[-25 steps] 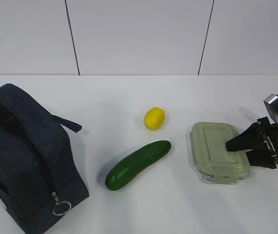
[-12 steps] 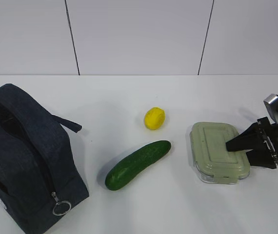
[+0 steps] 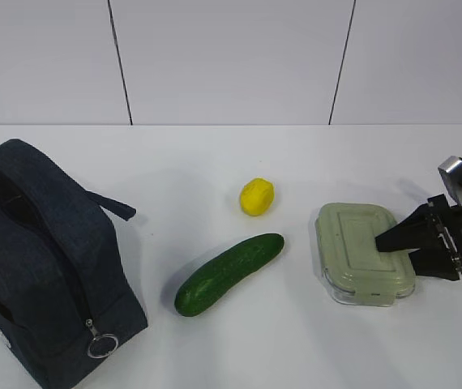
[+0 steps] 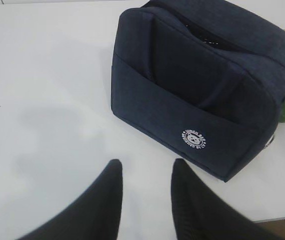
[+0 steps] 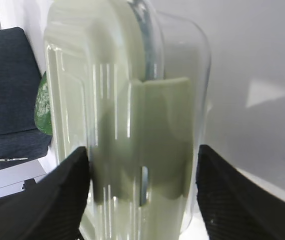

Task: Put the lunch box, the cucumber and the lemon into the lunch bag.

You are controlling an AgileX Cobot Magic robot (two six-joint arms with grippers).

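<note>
White table (image 3: pixel 215 154), pale panelled wall behind. Going left to right, your lunch bag (image 3: pixel 36 267) sits at nine o'clock, soft fabric that will sag, with its ring pull (image 3: pixel 101 346) at the near corner. You can't tell from here how far the zipper is undone. Your left gripper (image 4: pixel 145 185) hangs over bare table near the bag, fingers parted, holding nothing. At centre lies the cucumber (image 3: pixel 228 273), glossy and probably slippery, so take it mid-length. The lemon (image 3: pixel 257 196) sits just beyond it at twelve, small, firm and likely to roll. At three o'clock is the lunch box (image 3: pixel 365 253), rigid with smooth walls. Your right gripper (image 3: pixel 401 241) straddles its right end with the fingers (image 5: pixel 57 200) on either side. Whether they're actually pinching it, you can't tell, and the contents are hidden.
</note>
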